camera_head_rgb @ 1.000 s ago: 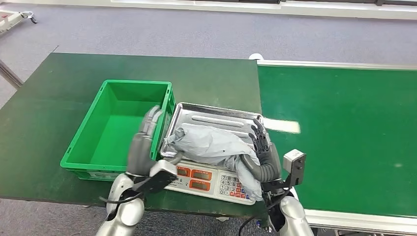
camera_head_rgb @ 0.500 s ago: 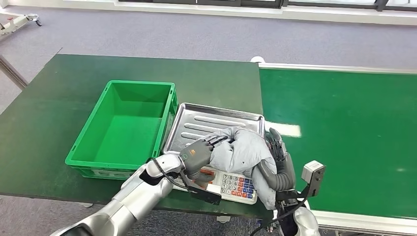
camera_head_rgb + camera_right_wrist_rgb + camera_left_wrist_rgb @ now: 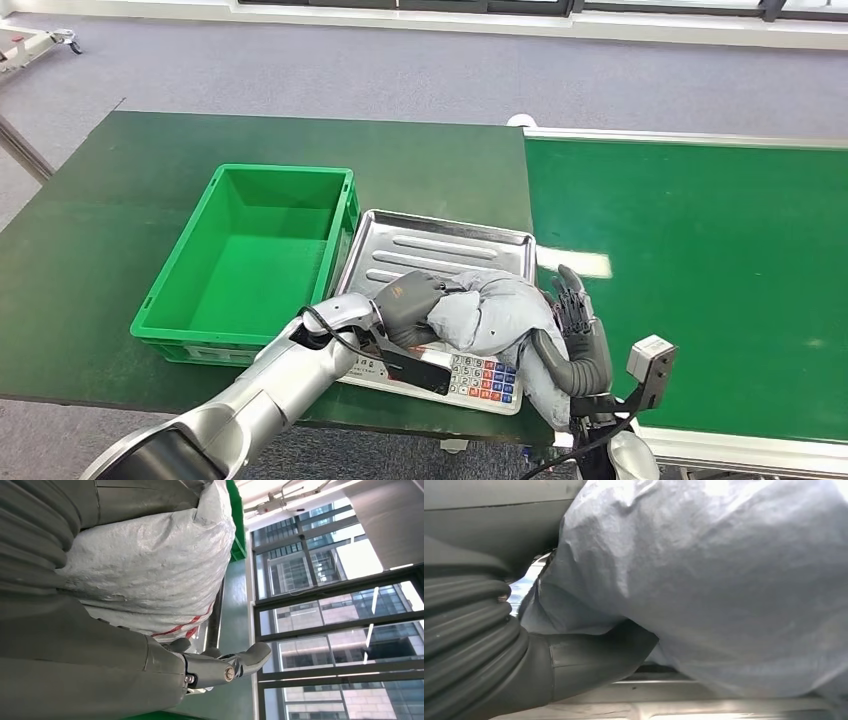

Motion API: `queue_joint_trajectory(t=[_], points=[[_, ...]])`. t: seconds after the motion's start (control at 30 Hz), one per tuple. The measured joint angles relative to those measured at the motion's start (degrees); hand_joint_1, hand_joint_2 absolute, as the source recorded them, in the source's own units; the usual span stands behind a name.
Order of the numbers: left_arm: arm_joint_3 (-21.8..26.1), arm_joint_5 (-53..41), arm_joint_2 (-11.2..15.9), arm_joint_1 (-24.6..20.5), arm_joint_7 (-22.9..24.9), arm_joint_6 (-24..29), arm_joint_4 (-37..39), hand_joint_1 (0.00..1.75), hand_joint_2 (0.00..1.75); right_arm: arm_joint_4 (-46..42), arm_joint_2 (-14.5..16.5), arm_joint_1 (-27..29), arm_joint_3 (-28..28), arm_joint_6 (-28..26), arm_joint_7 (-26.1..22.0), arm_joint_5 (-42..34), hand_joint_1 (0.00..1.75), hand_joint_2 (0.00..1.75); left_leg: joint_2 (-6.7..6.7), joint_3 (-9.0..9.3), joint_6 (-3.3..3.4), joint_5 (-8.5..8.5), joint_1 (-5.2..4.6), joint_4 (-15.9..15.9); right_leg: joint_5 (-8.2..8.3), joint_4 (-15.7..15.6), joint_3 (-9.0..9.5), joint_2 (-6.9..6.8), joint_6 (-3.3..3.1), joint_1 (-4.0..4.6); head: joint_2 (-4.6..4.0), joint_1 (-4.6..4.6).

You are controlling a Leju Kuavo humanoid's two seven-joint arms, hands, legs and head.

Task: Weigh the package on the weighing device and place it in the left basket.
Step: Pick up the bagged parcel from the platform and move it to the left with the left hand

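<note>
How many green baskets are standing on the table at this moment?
1. The green basket stands on the dark green table, left of the scale, apart from both hands. Nothing in it is visible.

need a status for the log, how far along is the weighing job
Done: the grey package lies on the scale. In hand: the left hand grips it, and the right hand is open beside it. Left: lifting it into the green basket, which holds nothing yet.
</note>
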Motion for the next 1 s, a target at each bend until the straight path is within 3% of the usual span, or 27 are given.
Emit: queue_joint_trajectory(t=[0.4, 0.7, 0.93, 1.0], points=[[-0.38, 12.30, 1.63, -0.33, -0.64, -5.33, -6.90, 1.75, 1.75, 0.02, 0.01, 0.01, -1.72, 1.08, 0.99, -0.54, 0.00, 1.75, 0.09, -0.53, -0.03, 0.01, 0.01, 0.00, 0.02, 0.03, -0.59, 0.09, -0.02, 0.01, 0.00, 0.02], [-0.24, 10.73, 6.82, -0.42, 5.44, -2.85, -20.98, 1.75, 1.75, 0.02, 0.84, 0.45, -2.67, 1.75, 1.43, -0.52, 0.00, 1.75, 0.27, -0.68, -0.04, 0.01, 0.02, -0.02, 0.03, 0.06, -0.83, 0.22, -0.03, 0.03, 0.00, 0.02], [0.68, 6.63, 9.36, -0.45, 8.58, 0.57, -23.59, 1.75, 1.75, 0.02, 1.17, 0.47, -2.95, 1.80, 1.51, -0.40, 0.00, 1.75, 0.35, -0.69, -0.05, 0.01, 0.03, -0.04, 0.04, 0.07, -0.89, 0.31, -0.07, 0.04, 0.00, 0.02], [2.96, 2.50, 12.16, -0.42, 11.20, 5.31, -23.80, 1.75, 1.75, 0.02, 1.32, 0.62, -3.48, 1.81, 1.61, -0.14, 0.00, 1.75, 0.54, -0.71, -0.13, 0.01, 0.05, -0.05, 0.10, 0.09, -0.97, 0.49, -0.17, 0.10, 0.00, 0.02]])
